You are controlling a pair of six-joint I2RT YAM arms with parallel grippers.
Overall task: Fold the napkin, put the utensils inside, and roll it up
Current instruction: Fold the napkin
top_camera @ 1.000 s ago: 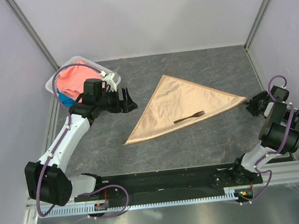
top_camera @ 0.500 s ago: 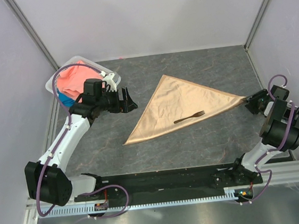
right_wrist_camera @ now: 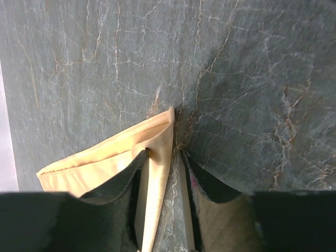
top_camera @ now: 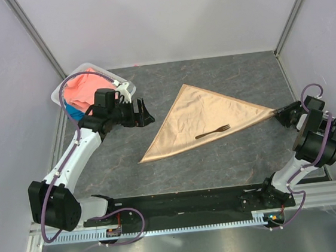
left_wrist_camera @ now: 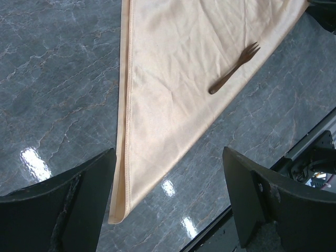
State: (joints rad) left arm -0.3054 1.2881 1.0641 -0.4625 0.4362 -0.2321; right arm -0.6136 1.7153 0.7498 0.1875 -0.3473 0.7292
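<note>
The right gripper (right_wrist_camera: 164,160) has edged in and narrowed around the right corner of the napkin (top_camera: 203,117), its jaws not yet closed on the cloth. The fork (top_camera: 213,132) lies on the folded triangle, toward its near right. To the left, the left gripper (top_camera: 147,112) hangs wide open and empty.

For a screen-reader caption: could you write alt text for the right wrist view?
The right gripper, jaws slightly apart, straddles the pointed corner of a folded peach-gold satin napkin lying on a grey marbled table.
</note>
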